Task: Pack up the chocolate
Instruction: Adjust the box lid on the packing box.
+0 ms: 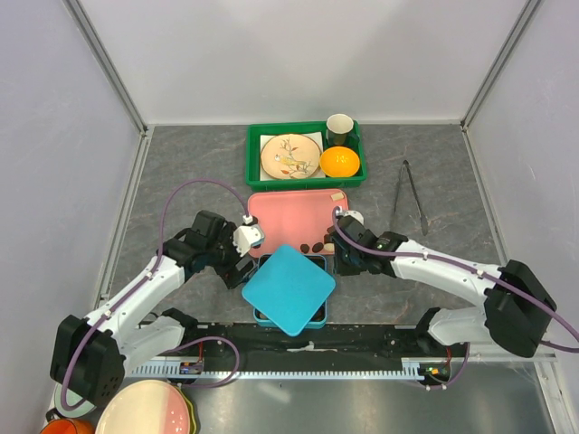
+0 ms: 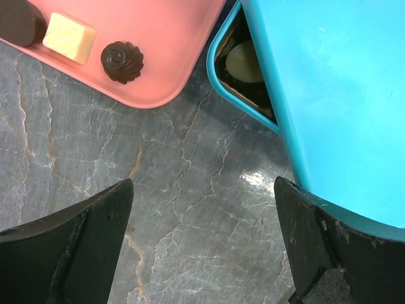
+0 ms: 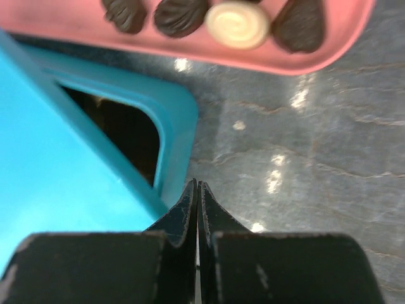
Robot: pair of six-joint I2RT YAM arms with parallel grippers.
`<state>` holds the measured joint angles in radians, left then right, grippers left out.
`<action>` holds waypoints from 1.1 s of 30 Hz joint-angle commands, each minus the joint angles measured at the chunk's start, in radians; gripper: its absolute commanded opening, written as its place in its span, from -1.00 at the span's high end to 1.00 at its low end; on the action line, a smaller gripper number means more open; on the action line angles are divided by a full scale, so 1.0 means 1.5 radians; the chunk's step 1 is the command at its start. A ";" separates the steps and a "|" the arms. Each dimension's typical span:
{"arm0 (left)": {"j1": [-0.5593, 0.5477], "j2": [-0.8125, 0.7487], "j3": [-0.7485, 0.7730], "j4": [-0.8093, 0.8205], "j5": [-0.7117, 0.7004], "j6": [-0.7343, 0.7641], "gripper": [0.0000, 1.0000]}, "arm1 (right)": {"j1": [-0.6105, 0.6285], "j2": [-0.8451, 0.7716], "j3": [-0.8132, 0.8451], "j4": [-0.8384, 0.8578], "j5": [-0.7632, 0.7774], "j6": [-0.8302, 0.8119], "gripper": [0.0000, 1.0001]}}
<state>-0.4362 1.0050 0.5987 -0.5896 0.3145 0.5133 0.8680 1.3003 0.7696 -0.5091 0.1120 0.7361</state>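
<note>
Chocolate pieces lie on the pink tray [image 1: 289, 221]: a dark swirl [image 2: 122, 61] and a cream square [image 2: 69, 37] in the left wrist view, dark pieces [image 3: 180, 16] and a cream round one [image 3: 238, 24] in the right wrist view. A blue lid [image 1: 289, 287] lies skewed over the blue box [image 2: 218, 69], and a pale piece [image 2: 243, 62] shows inside. My left gripper [image 2: 202, 209] stands open over bare table at the lid's left corner, holding nothing. The right gripper [image 3: 197, 185] is shut and empty, its tips at the lid's right edge beside the box corner [image 3: 177, 126].
A green basket [image 1: 255, 172] at the back holds a patterned plate [image 1: 289, 155], an orange [image 1: 340, 162] and a dark cup [image 1: 339, 128]. Metal tongs [image 1: 409, 194] lie at the right. Stacked plates [image 1: 145, 409] sit at the near left, off the table.
</note>
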 commanded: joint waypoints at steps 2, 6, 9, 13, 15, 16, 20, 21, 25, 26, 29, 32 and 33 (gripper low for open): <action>-0.003 -0.011 -0.007 0.001 -0.033 0.011 -0.99 | -0.034 -0.029 0.006 -0.044 0.039 -0.034 1.00; -0.004 -0.012 -0.010 0.001 -0.046 0.017 -0.99 | -0.024 -0.089 -0.030 -0.077 0.010 -0.024 1.00; -0.003 -0.010 -0.008 0.003 -0.046 0.018 -0.99 | -0.003 -0.159 -0.048 -0.080 -0.060 -0.020 1.00; -0.004 0.002 0.001 0.003 -0.047 0.014 -0.99 | 0.029 -0.175 -0.059 -0.068 -0.146 -0.028 1.00; -0.003 0.002 0.003 0.003 -0.047 0.013 -0.99 | 0.039 -0.170 -0.064 -0.071 -0.160 -0.031 1.00; -0.004 0.001 0.002 0.003 -0.047 0.013 -0.99 | 0.046 -0.169 -0.066 -0.072 -0.166 -0.031 1.00; -0.003 0.000 0.002 0.003 -0.047 0.015 -0.99 | 0.048 -0.153 -0.074 -0.070 -0.165 -0.034 1.00; -0.004 -0.001 0.001 0.002 -0.049 0.015 -0.99 | 0.049 -0.144 -0.075 -0.066 -0.165 -0.034 1.00; -0.004 -0.006 0.002 -0.005 -0.050 0.017 -0.99 | 0.050 -0.126 -0.073 -0.051 -0.158 -0.038 1.00; -0.003 -0.006 0.002 -0.005 -0.049 0.017 -0.99 | 0.049 -0.120 -0.070 -0.049 -0.151 -0.037 1.00; -0.004 -0.011 0.003 -0.010 -0.046 0.016 -0.99 | 0.048 -0.114 -0.066 -0.029 -0.131 -0.026 1.00; -0.004 -0.013 0.007 -0.015 -0.035 0.014 -0.99 | 0.049 -0.105 -0.057 -0.011 -0.101 -0.013 1.00; -0.004 -0.013 0.011 -0.015 -0.033 0.014 -0.99 | 0.049 -0.103 -0.054 -0.004 -0.095 -0.010 1.00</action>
<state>-0.4362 1.0027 0.5888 -0.6003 0.2520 0.5144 0.9386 1.1324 0.6598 -0.5755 -0.0937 0.6956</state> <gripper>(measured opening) 0.991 0.006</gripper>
